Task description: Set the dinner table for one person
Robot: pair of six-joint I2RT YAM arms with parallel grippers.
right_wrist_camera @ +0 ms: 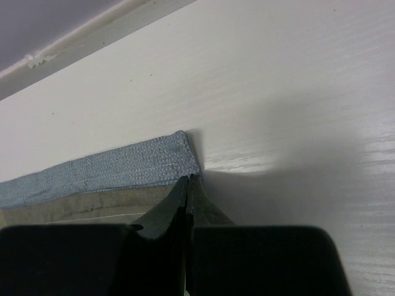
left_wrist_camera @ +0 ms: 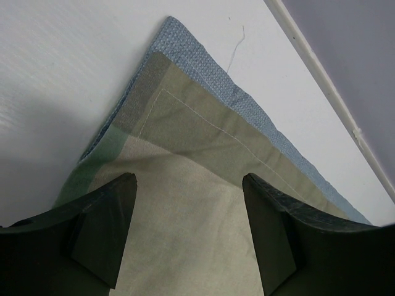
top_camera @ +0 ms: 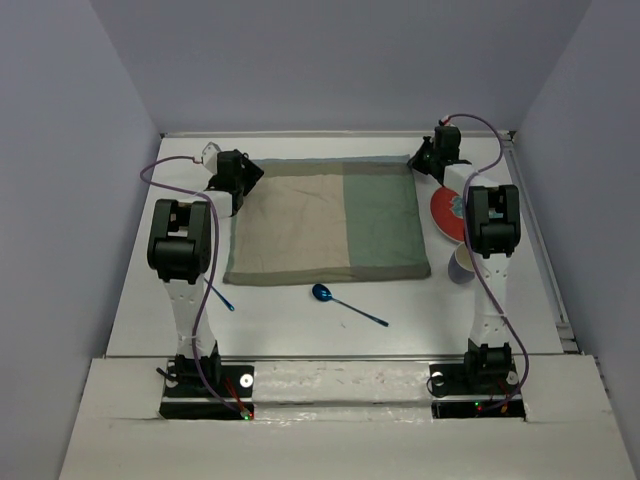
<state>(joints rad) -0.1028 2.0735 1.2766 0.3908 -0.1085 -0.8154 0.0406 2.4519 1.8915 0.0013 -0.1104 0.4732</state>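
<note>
White, matte, rigid: dinner table point(top_camera: 290, 320) across whole top view, under both arms; likely immovable, nothing to grip. On it, soft, light placemat point(top_camera: 325, 222); best taken by corners.
Left wrist: left gripper point(left_wrist_camera: 188, 185) spread wide astride one corner, holding nothing.
Right wrist: right gripper point(right_wrist_camera: 187, 182) closed, apparently pinching the opposite far corner.

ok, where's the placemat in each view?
Top external: placemat mid-frame, flat, a gripper at each far corner.
Left wrist: its far-left corner fills the lower frame, reaching between the open left gripper fingers.
Right wrist: its far-right corner sits lower left, at the shut right gripper.
Shared landmark: the white edge rail.
</note>
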